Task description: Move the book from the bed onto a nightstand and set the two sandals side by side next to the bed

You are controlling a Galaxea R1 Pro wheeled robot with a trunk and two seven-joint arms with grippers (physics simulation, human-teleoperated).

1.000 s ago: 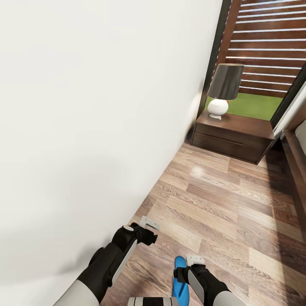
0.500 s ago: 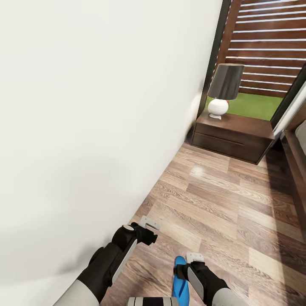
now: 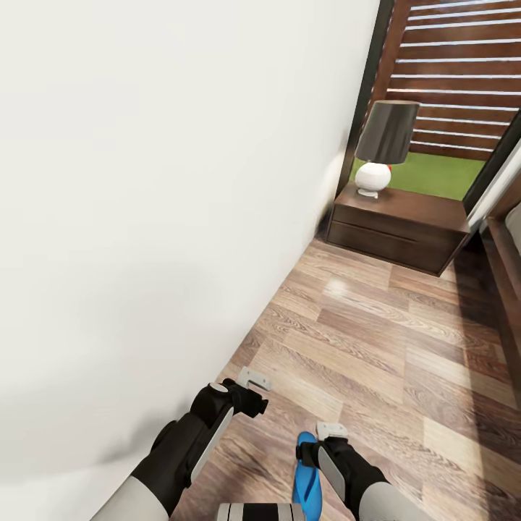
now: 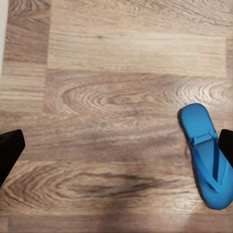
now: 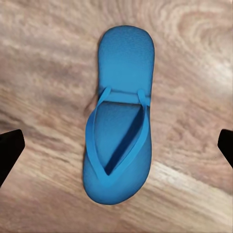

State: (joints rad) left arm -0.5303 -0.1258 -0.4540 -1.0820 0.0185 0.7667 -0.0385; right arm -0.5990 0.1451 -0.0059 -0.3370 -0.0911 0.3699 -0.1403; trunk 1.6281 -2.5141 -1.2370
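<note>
One blue sandal (image 3: 307, 479) lies flat on the wood floor in front of me, strap side up. My right gripper (image 3: 330, 432) hangs open right above it, and the sandal (image 5: 120, 121) lies lengthwise between its dark fingertips (image 5: 9, 151) without touching them. My left gripper (image 3: 250, 382) is open too, near the white wall, with the sandal (image 4: 206, 156) beside one fingertip (image 4: 10, 148). The nightstand (image 3: 396, 226) stands against the far wall. A strip of the bed (image 3: 504, 284) frame runs along the right edge. The book is out of view.
A lamp (image 3: 382, 145) with a dark shade and white base stands on the nightstand's left part. A white wall (image 3: 159, 217) runs close along my left. Behind the nightstand is a dark-framed window (image 3: 449, 108) with slats and grass outside. Wood floor (image 3: 376, 340) stretches to the nightstand.
The head view has tilted slightly, so the far end of the room sits a bit higher. My right gripper has crept a little along the sandal. The left arm has held still.
</note>
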